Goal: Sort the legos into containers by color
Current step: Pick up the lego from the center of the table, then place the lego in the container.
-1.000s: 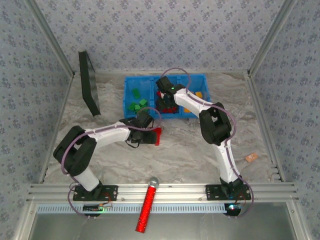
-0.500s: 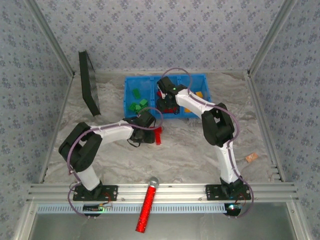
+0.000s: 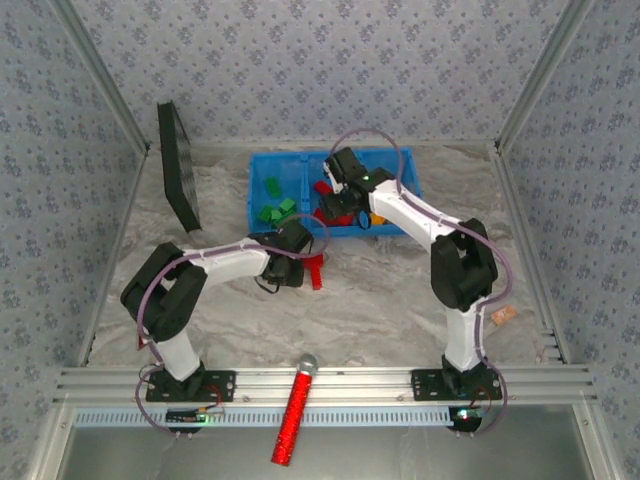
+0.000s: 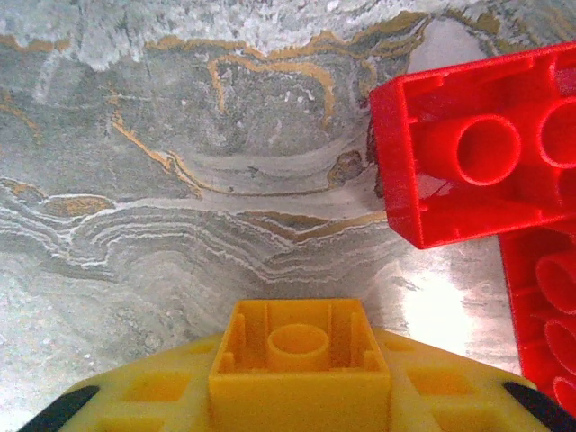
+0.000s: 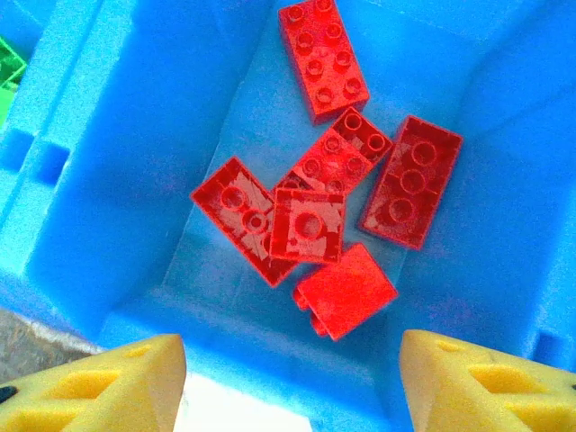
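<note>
In the left wrist view my left gripper [image 4: 300,360] is shut on a small yellow-orange brick [image 4: 299,340], held low over the marbled table. Two red bricks [image 4: 481,148] lie just to its right, seen from above as a red patch [image 3: 316,268] beside the left gripper [image 3: 298,262]. The blue tray [image 3: 262,165] holds green bricks [image 3: 275,207] on the left, red bricks [image 5: 310,225] in the middle and a yellow piece [image 3: 399,188] on the right. My right gripper [image 5: 292,387] hangs open over the middle compartment, with nothing between its fingers [image 5: 99,387].
A flat black panel [image 3: 178,165] leans at the back left. The red glittery cylinder [image 3: 293,420] lies across the front rail. A small tan scrap [image 3: 502,315] sits on the table at the right. Wallpapered walls close in on three sides.
The right arm's elbow has swung to the right while its gripper stays over the tray's middle compartment. The left gripper has edged slightly, still beside the red bricks.
</note>
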Robot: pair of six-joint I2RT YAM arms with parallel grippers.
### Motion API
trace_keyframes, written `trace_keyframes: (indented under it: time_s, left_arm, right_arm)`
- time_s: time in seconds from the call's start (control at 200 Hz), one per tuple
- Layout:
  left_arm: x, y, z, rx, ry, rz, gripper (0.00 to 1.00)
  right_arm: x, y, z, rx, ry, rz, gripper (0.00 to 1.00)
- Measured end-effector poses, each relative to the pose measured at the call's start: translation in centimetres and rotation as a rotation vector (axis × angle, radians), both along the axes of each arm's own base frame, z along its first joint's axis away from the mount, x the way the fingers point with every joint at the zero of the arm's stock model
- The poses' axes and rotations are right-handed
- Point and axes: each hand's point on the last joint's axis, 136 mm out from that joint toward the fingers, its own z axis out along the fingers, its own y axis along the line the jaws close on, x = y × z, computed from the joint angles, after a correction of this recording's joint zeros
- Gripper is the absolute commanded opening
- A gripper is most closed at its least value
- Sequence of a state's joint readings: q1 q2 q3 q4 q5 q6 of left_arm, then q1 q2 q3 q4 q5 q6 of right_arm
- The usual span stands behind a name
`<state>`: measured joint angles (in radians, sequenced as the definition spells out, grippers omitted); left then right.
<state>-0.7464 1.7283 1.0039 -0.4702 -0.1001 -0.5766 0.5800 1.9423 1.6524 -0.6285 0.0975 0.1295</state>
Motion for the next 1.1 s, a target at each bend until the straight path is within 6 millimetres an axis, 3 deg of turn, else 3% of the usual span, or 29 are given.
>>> trace_keyframes:
  time_s: [0.095, 0.19, 0.485, 0.66, 0.83, 1.099]
  left_arm:
    - [0.6, -0.6, 0.7, -0.012, -0.020, -0.012, 0.36]
    - [2.0, -1.9, 2.9, -0.049, -0.069, -0.029, 0.35]
    - [5.8, -7.9, 13.0, -0.206, -0.273, -0.121, 0.35]
    - [8.2, -12.7, 18.1, -0.288, -0.373, -0.191, 0.35]
    - [9.8, -17.7, 19.6, -0.334, -0.409, -0.267, 0.35]
    - [12.0, -23.8, 18.0, -0.383, -0.388, -0.336, 0.35]
  right_arm:
    - [-0.9, -0.8, 0.8, 0.001, -0.010, -0.005, 0.66]
    - [-1.9, -2.0, 1.5, -0.002, -0.022, -0.016, 0.66]
    - [-6.8, -8.3, 3.0, 0.010, -0.050, -0.126, 0.66]
    - [-11.3, -12.4, 1.2, 0.027, -0.015, -0.228, 0.67]
    - [-15.1, -14.5, -1.6, 0.072, 0.063, -0.323, 0.67]
    - [-19.7, -14.6, -4.4, 0.207, 0.163, -0.409, 0.67]
